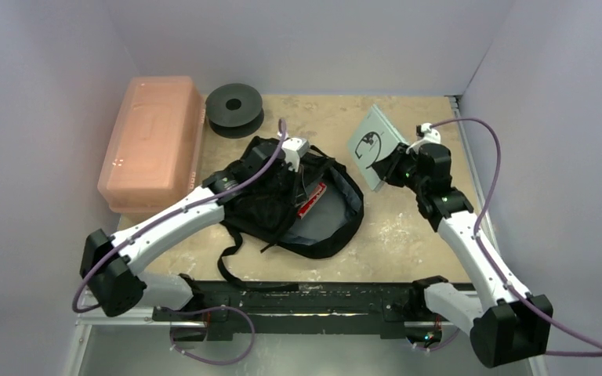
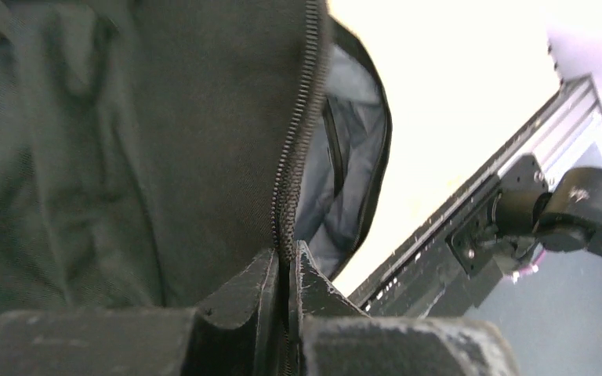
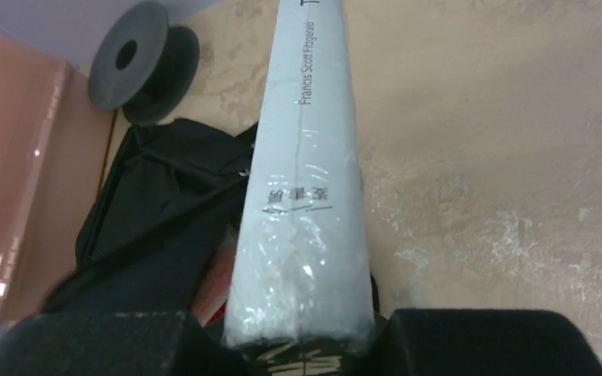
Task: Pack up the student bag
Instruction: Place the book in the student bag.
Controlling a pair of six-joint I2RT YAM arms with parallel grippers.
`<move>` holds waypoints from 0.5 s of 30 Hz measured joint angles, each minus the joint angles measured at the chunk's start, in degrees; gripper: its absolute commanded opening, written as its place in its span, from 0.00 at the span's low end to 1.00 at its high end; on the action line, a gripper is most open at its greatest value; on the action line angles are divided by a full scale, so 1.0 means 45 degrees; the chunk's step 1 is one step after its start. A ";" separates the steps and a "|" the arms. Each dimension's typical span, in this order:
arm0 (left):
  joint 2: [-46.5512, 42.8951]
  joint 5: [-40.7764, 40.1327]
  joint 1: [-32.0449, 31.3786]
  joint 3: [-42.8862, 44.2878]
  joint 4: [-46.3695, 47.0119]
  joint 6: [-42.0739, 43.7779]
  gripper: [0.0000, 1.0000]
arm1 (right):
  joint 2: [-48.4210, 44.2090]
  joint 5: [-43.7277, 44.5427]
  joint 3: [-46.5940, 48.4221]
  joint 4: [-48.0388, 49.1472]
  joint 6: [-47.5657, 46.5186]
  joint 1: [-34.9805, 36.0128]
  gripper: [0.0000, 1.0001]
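The black student bag (image 1: 282, 200) lies open in the middle of the table, its grey lining (image 1: 337, 207) showing, with a red item (image 1: 311, 200) inside. My left gripper (image 1: 294, 157) is shut on the bag's zipper edge (image 2: 286, 196) and holds the flap up. My right gripper (image 1: 396, 166) is shut on a pale grey-blue book (image 1: 375, 146), held tilted above the table to the right of the bag. In the right wrist view the book's spine (image 3: 306, 157) runs up between the jaws, with the bag (image 3: 157, 227) below left.
A pink translucent box (image 1: 153, 142) stands at the back left. A black round spool (image 1: 234, 108) sits behind the bag. The bag's straps (image 1: 239, 262) trail toward the black rail (image 1: 298, 301) at the near edge. Walls enclose three sides.
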 measured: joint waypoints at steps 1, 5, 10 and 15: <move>-0.0442 -0.0267 0.0015 -0.0087 0.0141 0.0039 0.00 | 0.0379 -0.0214 0.0330 -0.0413 -0.0165 0.0000 0.00; -0.1700 -0.1030 0.0097 -0.0384 0.0772 0.0330 0.00 | 0.2006 -0.1117 0.2113 -0.2880 -0.1161 0.0000 0.00; -0.2050 -0.1564 0.0087 -0.0782 0.1185 0.0491 0.00 | 0.2375 -0.1438 0.3371 -0.5450 -0.1919 0.0015 0.00; -0.2161 -0.1802 0.0087 -0.0967 0.1277 0.0578 0.00 | 0.0049 -0.1345 0.3351 -0.6742 -0.1899 -0.0024 0.00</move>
